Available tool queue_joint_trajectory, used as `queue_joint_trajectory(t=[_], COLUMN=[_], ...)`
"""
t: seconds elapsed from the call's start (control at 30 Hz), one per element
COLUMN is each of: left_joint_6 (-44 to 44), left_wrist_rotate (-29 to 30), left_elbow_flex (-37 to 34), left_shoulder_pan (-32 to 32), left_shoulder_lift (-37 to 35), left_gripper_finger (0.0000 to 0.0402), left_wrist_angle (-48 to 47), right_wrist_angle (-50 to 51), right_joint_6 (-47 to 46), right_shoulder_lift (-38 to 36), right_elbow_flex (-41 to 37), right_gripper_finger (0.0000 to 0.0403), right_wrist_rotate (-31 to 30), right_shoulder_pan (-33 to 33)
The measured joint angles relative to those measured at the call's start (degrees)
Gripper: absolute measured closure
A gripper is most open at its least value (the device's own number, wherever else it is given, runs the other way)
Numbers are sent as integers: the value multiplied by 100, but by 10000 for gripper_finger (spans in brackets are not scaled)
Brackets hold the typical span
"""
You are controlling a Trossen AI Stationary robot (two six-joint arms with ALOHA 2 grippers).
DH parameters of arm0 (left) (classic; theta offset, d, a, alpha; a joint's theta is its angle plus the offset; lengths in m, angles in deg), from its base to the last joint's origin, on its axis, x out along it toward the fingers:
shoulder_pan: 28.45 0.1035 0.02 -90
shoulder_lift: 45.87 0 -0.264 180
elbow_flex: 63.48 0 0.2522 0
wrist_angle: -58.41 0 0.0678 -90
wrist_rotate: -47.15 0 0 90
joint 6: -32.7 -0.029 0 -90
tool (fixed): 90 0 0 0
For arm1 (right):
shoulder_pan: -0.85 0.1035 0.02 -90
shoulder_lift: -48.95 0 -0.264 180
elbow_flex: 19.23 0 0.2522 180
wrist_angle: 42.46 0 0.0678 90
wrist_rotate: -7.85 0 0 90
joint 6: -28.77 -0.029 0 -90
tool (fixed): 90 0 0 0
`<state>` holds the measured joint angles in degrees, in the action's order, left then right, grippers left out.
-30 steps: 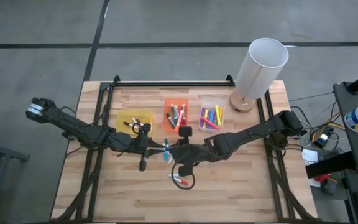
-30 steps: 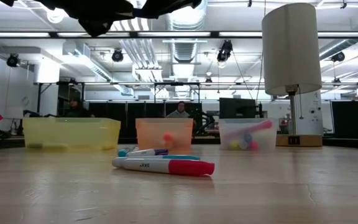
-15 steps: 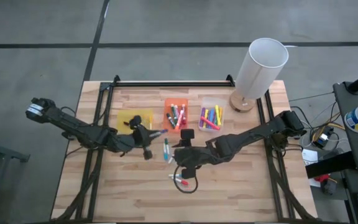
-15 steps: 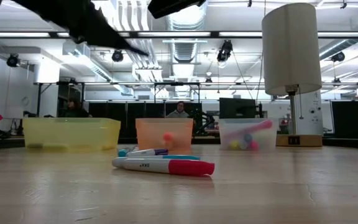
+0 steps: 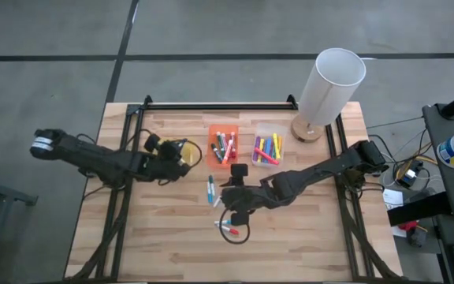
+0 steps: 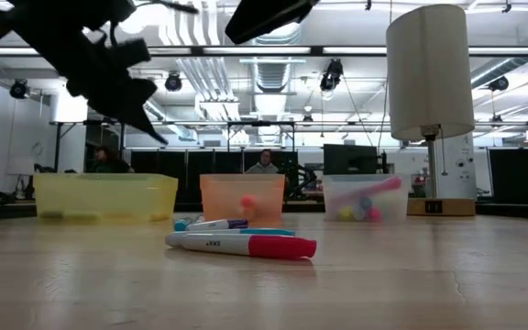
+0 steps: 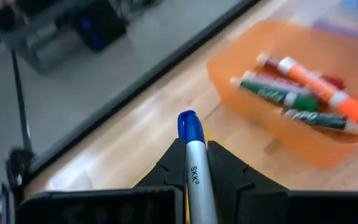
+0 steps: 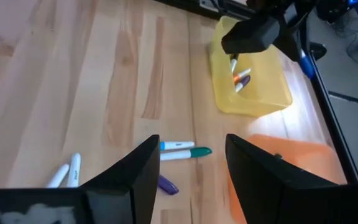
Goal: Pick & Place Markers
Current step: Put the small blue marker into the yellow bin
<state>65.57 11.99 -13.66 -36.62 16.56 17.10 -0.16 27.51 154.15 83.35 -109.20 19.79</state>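
Note:
My left gripper [image 5: 178, 152] hovers over the yellow bin [image 5: 168, 150], shut on a white marker with a blue cap [image 7: 189, 124]. The right wrist view shows that gripper [image 8: 257, 31] above the yellow bin [image 8: 250, 93], which holds a few markers. My right gripper [image 5: 235, 214] hangs open above the middle of the table. Loose markers lie flat on the wood: a teal one [image 8: 182, 152], a purple one [image 8: 166, 185], white ones [image 8: 64, 174], and a red-capped one [image 6: 246, 246]. More markers fill the orange bin [image 7: 303, 99] and the clear bin [image 5: 268, 148]. My left gripper pinches the marker's white barrel [image 7: 196, 177] between its two fingers. The marker lies along the fingers, and its blue-capped end sticks out past their tips. It is lifted clear, above the yellow bin.
A white lamp [image 5: 329, 87] stands at the table's far right corner, on a round wooden base. The three bins sit in a row at the far middle. Black rails run along the left, right and far sides. People sit in the room beyond the table.
My left gripper has carried the blue-capped marker from the table's middle toward the far left and now hangs over the yellow bin, still shut on it. The loose markers have not moved.

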Motion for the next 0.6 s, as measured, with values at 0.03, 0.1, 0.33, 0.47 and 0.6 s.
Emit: queue_joint_trajectory(t=[0.03, 0.1, 0.33, 0.47, 0.6], left_joint_6=[128, 224, 464, 561, 783], left_wrist_rotate=[-134, -385, -1146, -1170, -1263], left_elbow_flex=[-20, -87, -429, -530, -542], left_shoulder_pan=[112, 316, 897, 1114, 1187], left_shoulder_lift=[0, 0, 0, 0, 0], left_gripper_finger=[367, 367, 367, 366, 353], left_wrist_angle=[-56, -54, -44, 63, 206], right_wrist_angle=[1, -3, -7, -16, -20], right_joint_6=[-14, -28, -31, -30, -56], right_shoulder_lift=[0, 0, 0, 0, -2], right_elbow_flex=[-19, -52, -88, -88, -99], right_gripper_finger=[227, 226, 229, 232, 230], right_wrist_rotate=[0, -2, -2, -2, -2], right_shoulder_pan=[-3, -2, -9, -9, -9])
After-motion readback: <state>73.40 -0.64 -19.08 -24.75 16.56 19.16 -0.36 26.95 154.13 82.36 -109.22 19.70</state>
